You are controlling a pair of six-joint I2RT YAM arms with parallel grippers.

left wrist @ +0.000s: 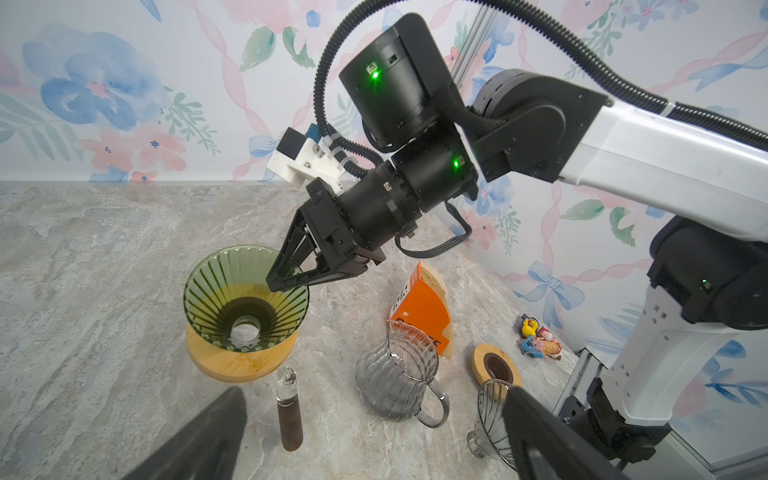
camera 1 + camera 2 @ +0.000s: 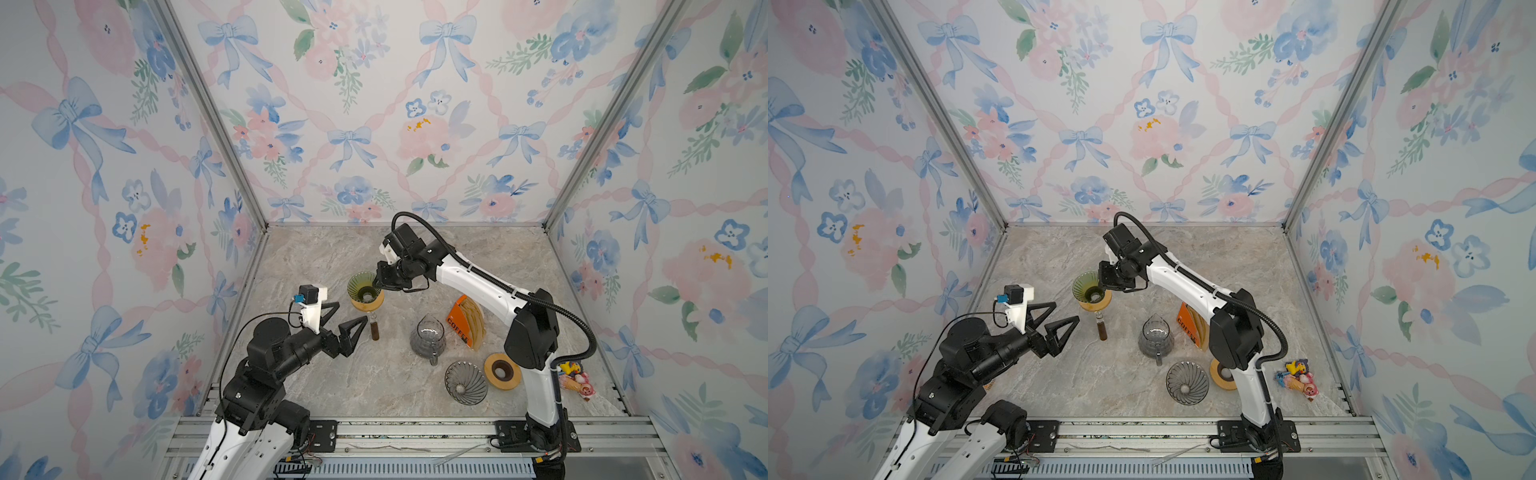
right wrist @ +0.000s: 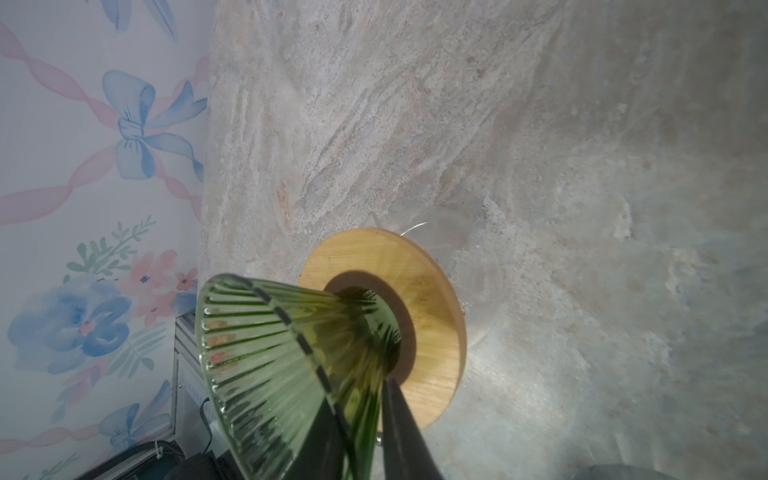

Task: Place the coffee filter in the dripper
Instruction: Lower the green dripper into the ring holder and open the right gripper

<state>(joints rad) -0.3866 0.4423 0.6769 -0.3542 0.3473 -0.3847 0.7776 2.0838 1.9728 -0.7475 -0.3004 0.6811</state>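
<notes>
Tan paper coffee filters sat in their orange box, well apart from the empty green ribbed glass dripper, so nothing was done yet. Right gripper straddled its rim, jaws narrow, grip unclear; left gripper hung wide open, empty.

Right pincer at green dripper rim

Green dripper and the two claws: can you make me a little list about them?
green dripper: on its wooden ring, no filter seen inside
right claw: straddling the dripper's rim; grip unclear
left claw: wide open, empty, apart from the dripper
coffee filters: standing in the orange box beside the glass jug
</notes>
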